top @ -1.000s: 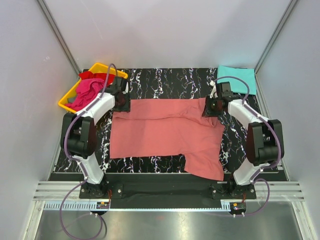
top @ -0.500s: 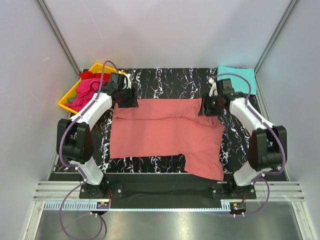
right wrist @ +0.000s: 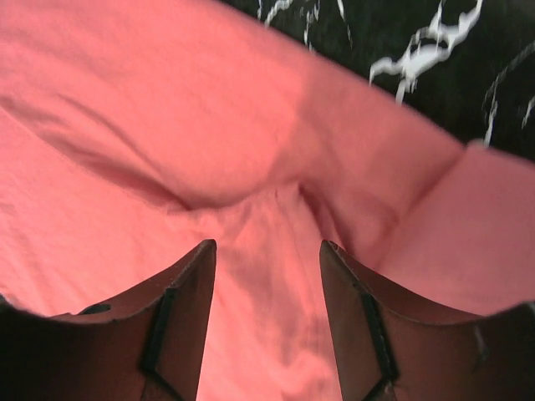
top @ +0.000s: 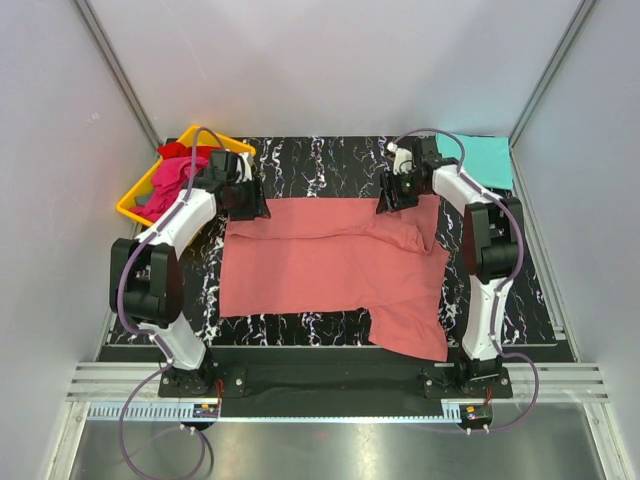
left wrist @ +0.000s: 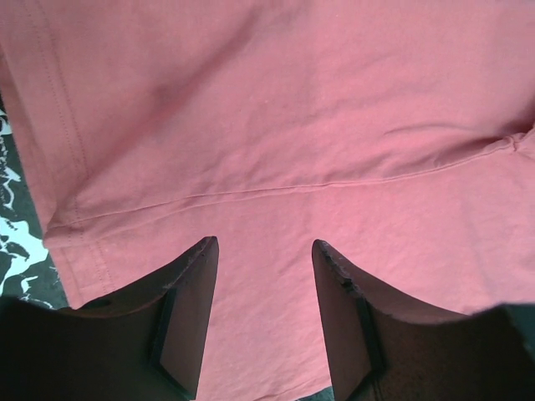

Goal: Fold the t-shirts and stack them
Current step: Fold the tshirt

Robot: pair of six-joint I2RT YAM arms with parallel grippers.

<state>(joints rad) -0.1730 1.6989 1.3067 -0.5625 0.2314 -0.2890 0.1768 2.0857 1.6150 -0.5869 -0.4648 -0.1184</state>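
The salmon-pink t-shirt (top: pixel 330 260) lies spread on the black marbled table, partly folded, with a flap hanging toward the front right. My left gripper (top: pixel 243 200) is open over its far left corner; in the left wrist view (left wrist: pixel 263 251) the cloth (left wrist: pixel 276 125) fills the space between the fingers. My right gripper (top: pixel 398 192) is open over its far right edge, above a wrinkled fold (right wrist: pixel 276 200). The turquoise t-shirt (top: pixel 488 160) lies folded at the far right. The magenta t-shirt (top: pixel 170 182) and the red t-shirt (top: pixel 180 152) lie bunched in the yellow tray.
The yellow plastic tray (top: pixel 128 207) sits at the far left corner of the table. Grey walls close in the left, right and back. The black marbled table (top: pixel 330 165) shows behind the pink shirt and along the front left (top: pixel 290 328).
The right gripper has moved a little farther away from me and has also swung left toward the middle. The shirt's far right corner has bunched slightly.
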